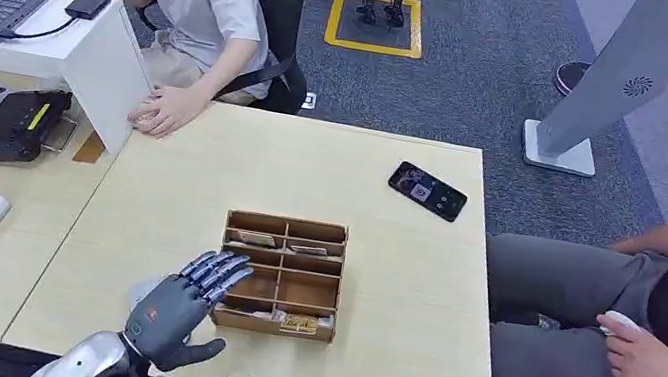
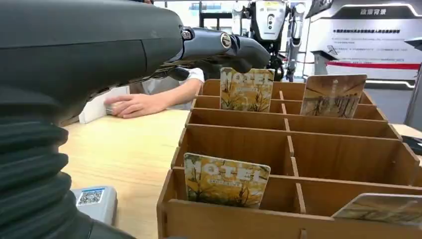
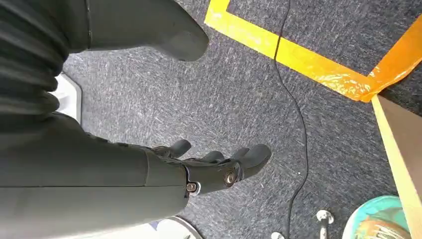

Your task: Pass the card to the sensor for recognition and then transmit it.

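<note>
Our left hand (image 1: 180, 306) hovers wide, holding nothing, at the box's (image 1: 281, 276) eight o'clock, right hand (image 3: 209, 167) hanging slack and empty; fingers may bump a card (image 2: 226, 180) flat at six o'clock.

You see a plain matt wooden organizer (image 1: 281, 276) on a smooth pale wood-look surface (image 1: 395, 289), glossy printed cards (image 2: 226, 180) in it, a glass-fronted phone (image 1: 427, 191), rough grey carpet (image 3: 209, 99)

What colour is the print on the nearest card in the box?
Yellow-green with tree silhouettes and pale lettering on the card; clearest in the left wrist view.
</note>
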Available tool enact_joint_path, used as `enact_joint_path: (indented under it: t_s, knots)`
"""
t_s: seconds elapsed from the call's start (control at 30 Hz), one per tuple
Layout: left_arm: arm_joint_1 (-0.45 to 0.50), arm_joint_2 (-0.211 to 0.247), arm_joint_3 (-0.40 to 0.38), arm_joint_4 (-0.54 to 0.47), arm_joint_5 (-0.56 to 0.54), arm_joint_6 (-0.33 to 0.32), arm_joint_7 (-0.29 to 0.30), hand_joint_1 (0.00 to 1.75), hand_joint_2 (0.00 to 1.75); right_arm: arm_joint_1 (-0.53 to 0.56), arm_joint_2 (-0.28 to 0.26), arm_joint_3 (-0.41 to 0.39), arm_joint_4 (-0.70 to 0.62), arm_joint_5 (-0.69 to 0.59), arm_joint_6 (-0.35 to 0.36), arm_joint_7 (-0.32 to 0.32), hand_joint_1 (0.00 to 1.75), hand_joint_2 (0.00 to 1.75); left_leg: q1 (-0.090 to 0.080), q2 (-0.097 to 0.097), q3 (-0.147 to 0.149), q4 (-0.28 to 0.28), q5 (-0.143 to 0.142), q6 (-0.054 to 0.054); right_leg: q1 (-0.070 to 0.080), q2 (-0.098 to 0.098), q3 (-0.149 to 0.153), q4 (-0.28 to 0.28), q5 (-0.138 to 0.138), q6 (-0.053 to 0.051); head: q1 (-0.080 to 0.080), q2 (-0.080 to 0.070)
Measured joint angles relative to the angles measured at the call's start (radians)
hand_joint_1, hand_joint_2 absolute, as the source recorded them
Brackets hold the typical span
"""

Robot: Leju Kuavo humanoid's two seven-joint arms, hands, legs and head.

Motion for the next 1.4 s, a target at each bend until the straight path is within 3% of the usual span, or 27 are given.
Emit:
enact_joint_path:
  t_s: [0.9, 0.93, 0.97, 1.07, 1.4]
  knots:
    - [-0.001, -0.017, -0.004, 0.08, -0.064, 0.033, 0.016, 0.0, 1.75, -0.005, 0.0, 0.027, 0.0, -0.012, 0.003, 0.01, 0.0, 1.75, 0.0, 0.0, 0.0, 0.0, 0.0, 0.0, 0.0, 0.0, 0.0, 0.0, 0.0, 0.0, 0.0, 0.0]
    - [-0.001, -0.018, -0.004, 0.082, -0.063, 0.033, 0.016, 0.51, 1.75, -0.005, 0.0, 0.027, 0.0, -0.013, 0.003, 0.01, 0.0, 1.75, 0.0, 0.0, 0.0, 0.0, 0.0, 0.0, 0.0, 0.0, 0.0, 0.0, 0.0, 0.0, 0.0, 0.0]
    - [-0.002, -0.018, -0.004, 0.085, -0.062, 0.033, 0.018, 1.68, 1.75, -0.005, 0.0, 0.028, 0.0, -0.015, 0.004, 0.01, 0.0, 1.75, 0.0, 0.0, 0.0, 0.0, 0.0, 0.0, 0.0, 0.0, 0.0, 0.0, 0.0, 0.0, 0.0, 0.0]
    - [-0.003, -0.019, -0.004, 0.086, -0.04, 0.032, 0.015, 1.75, 1.75, -0.006, 0.0, 0.029, 0.0, -0.015, 0.004, 0.011, 0.0, 1.75, 0.0, 0.0, 0.0, 0.0, 0.0, 0.0, 0.0, 0.0, 0.0, 0.0, 0.0, 0.0, 0.0, 0.0]
    - [-0.011, -0.021, -0.004, 0.091, -0.008, 0.029, 0.003, 1.75, 1.75, -0.007, 0.0, 0.034, 0.0, -0.018, 0.004, 0.011, 0.0, 1.75, 0.0, 0.0, 0.0, 0.0, 0.0, 0.0, 0.0, 0.0, 0.0, 0.0, 0.0, 0.0, 0.0, 0.0]
